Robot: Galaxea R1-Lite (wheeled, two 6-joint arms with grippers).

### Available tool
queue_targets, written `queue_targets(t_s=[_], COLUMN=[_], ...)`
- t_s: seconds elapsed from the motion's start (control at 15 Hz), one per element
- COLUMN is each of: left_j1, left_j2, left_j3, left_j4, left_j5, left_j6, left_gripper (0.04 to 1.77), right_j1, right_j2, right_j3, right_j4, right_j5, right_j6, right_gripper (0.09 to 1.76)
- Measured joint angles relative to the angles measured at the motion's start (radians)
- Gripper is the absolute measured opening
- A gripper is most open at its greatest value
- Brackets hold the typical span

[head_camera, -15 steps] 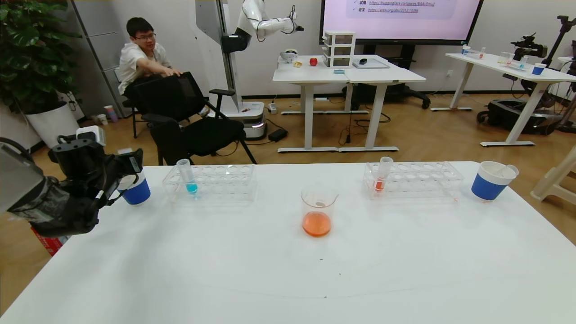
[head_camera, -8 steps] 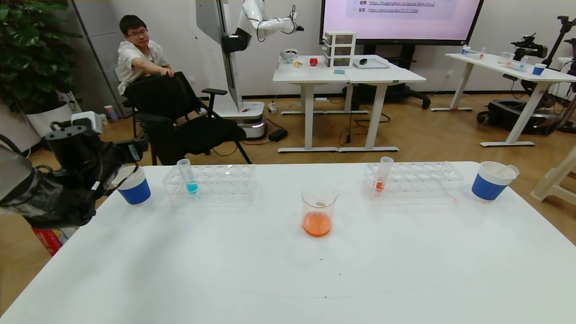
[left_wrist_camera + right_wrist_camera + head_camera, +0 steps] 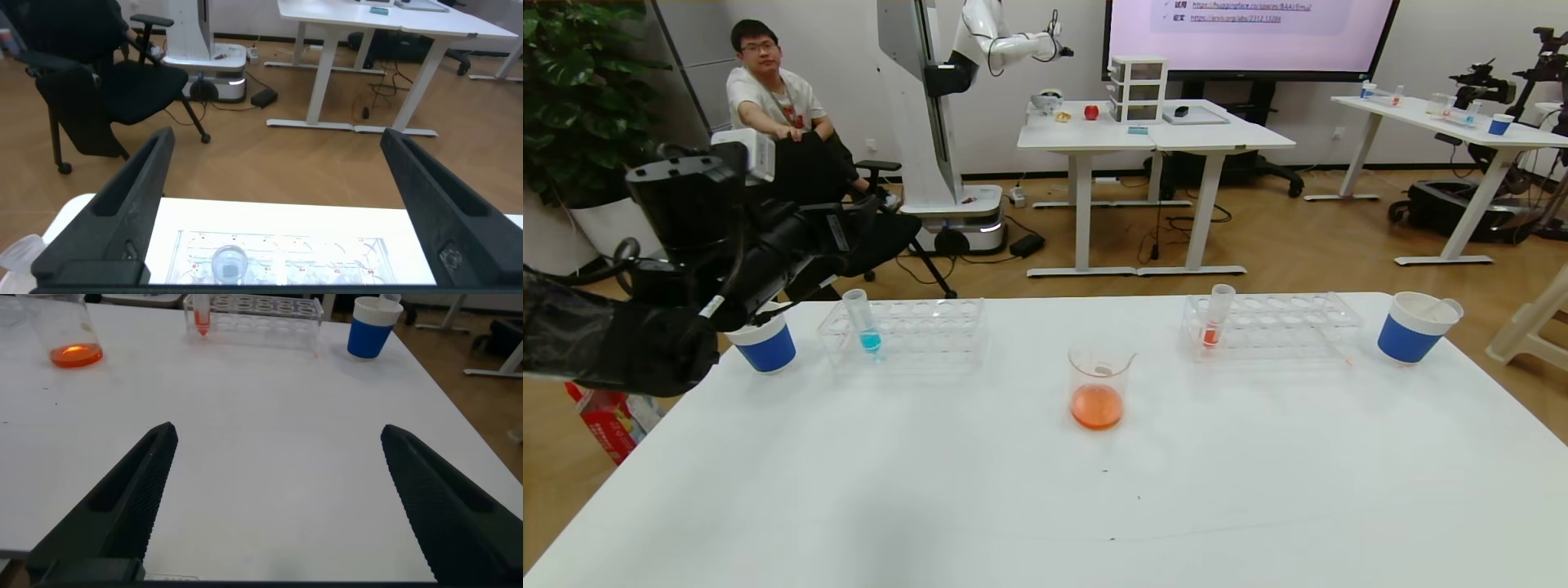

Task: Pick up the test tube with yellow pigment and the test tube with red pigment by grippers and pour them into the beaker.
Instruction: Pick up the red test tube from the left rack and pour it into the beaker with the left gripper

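Observation:
The beaker stands mid-table with orange liquid in its bottom; it also shows in the right wrist view. The test tube with red pigment stands upright in the right clear rack, also seen in the right wrist view. The test tube with yellow pigment is out of view. My left gripper is open and empty, raised above the left rack's near end; in the left wrist view a cyan tube sits below it. My right gripper is open and empty, low over bare table; the head view does not show it.
A cyan-liquid tube stands in the left rack. Blue-and-white paper cups stand at the far left and far right of the table, the right one also in the right wrist view. A seated person and chair are beyond the table.
My left gripper has risen and moved right, from beside the left blue cup to above the left rack's end. The beaker and the tubes have not moved.

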Motion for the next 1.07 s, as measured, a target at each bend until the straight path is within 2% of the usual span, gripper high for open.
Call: queue_targets(t_s=[0.4,0.67,0.8,1.07], left_j1=[0.0,0.051,0.077,0.085], left_j2=[-0.297,-0.54,-0.672,-0.969], left_j3=[0.111,0.243,0.308,0.392], left_j4=[0.111,0.137,0.167,0.375], left_j5=[-0.007,-0.008,-0.008,-0.013], left_j6=[0.075,0.161,0.176,0.178], left_gripper=[1.75,1.75,1.75,1.75], right_j1=[-0.001,0.0,-0.001,0.0], right_j2=[0.0,0.0,0.0,0.0], right_j3=[0.0,0.0,0.0,0.0], right_j4=[0.0,0.0,0.0,0.0], right_j5=[0.0,0.0,0.0,0.0], right_j6=[0.0,0.0,0.0,0.0], right_gripper=[1.74,1.74,1.74,1.74])
